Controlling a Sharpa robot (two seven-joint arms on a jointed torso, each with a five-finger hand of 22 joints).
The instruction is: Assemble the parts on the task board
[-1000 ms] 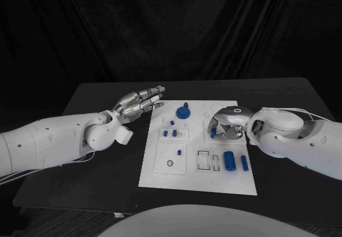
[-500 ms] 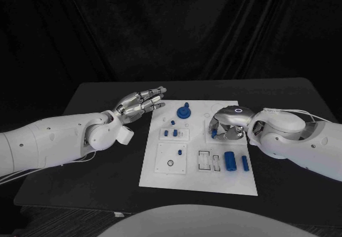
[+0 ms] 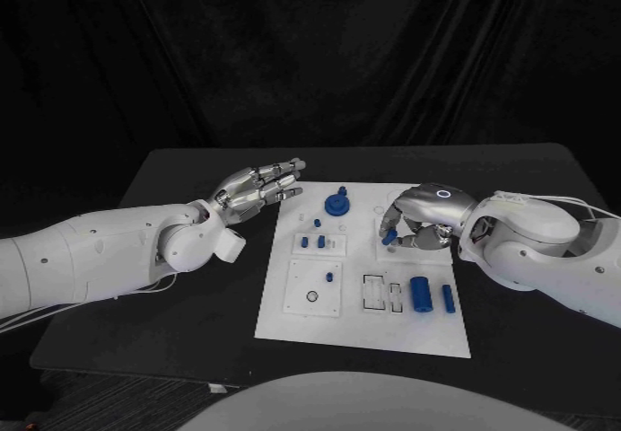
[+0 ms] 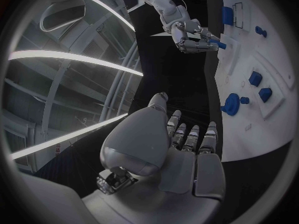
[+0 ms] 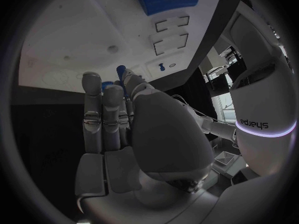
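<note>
A: Since a second ago the right silver hand (image 3: 416, 220) has lifted slightly, still pinching a small blue peg (image 3: 389, 237) above the white task board (image 3: 295, 325).

B: Left silver hand (image 3: 257, 187)? Fingers spread, holding nothing, beside the board's left edge.

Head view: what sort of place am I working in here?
Likely a lab test bench: a black table backed by dark curtains, with a white task board carrying small blue parts.
</note>
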